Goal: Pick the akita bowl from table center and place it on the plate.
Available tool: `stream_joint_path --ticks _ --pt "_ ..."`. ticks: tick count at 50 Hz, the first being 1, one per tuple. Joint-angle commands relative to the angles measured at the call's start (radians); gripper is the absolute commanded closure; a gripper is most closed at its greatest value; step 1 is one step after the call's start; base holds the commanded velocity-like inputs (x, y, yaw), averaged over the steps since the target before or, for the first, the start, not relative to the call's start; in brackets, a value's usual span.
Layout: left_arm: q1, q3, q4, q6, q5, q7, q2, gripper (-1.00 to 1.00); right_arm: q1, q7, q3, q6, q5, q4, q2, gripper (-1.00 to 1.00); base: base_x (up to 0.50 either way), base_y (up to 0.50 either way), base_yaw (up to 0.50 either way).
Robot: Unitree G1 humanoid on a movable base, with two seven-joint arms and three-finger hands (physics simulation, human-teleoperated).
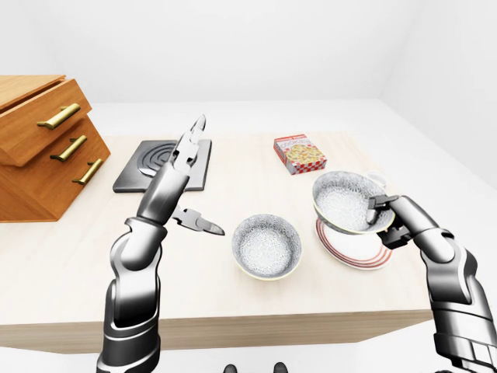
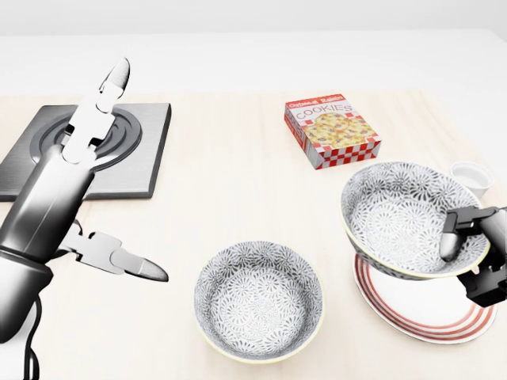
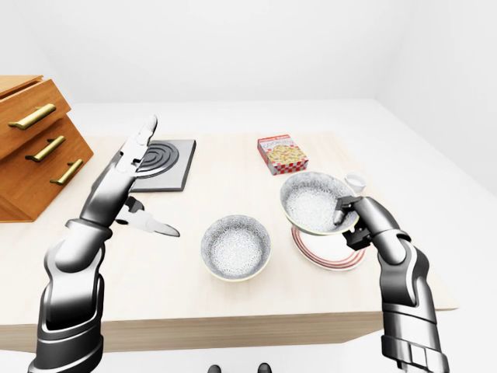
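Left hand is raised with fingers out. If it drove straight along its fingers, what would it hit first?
Probably nothing: the left hand points up and away, its fingertips apparently above the hotplate, with only white background beyond. Depth is unclear; if the hand is lower than it looks, the hotplate comes first.

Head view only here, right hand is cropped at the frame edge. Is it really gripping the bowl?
Observer: Yes. The right-eye view shows the whole right hand, fingers closed over the rim of the akita bowl, which is tilted above the plate.
Operator: Anything left of the stove burner?
Observer: A wooden drawer unit with three brass handles, at the left end of the table.
Operator: Second bowl near an edge?
Observer: No. In the left-eye view bare tabletop shows between it and the table's bottom edge.
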Motion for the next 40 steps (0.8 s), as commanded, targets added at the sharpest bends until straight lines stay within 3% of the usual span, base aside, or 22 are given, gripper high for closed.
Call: stream_joint_path --ticks 1,5,21,40 --pt "0.015 -0.004 0.008 0.000 -0.003 0.009 -0.005 -1.00 -0.027 -0.113 -0.005 -0.050 0.087 0.154 -0.041 1.00 0.00 0.00 0.00" --pt "0.019 -0.006 0.005 0.000 0.000 0.008 -0.007 -1.00 -0.060 -0.165 0.015 -0.092 0.079 0.269 -0.064 1.00 0.00 0.00 0.00" --pt "0.034 -0.017 0.005 0.000 0.011 0.008 -0.017 -1.00 -0.125 -0.267 0.071 -0.092 0.066 0.491 -0.105 1.00 0.00 0.00 0.00" --pt "0.032 -0.017 0.017 0.000 0.012 0.009 -0.019 -1.00 -0.163 -0.334 0.129 -0.092 0.060 0.647 -0.099 1.00 0.00 0.00 0.00"
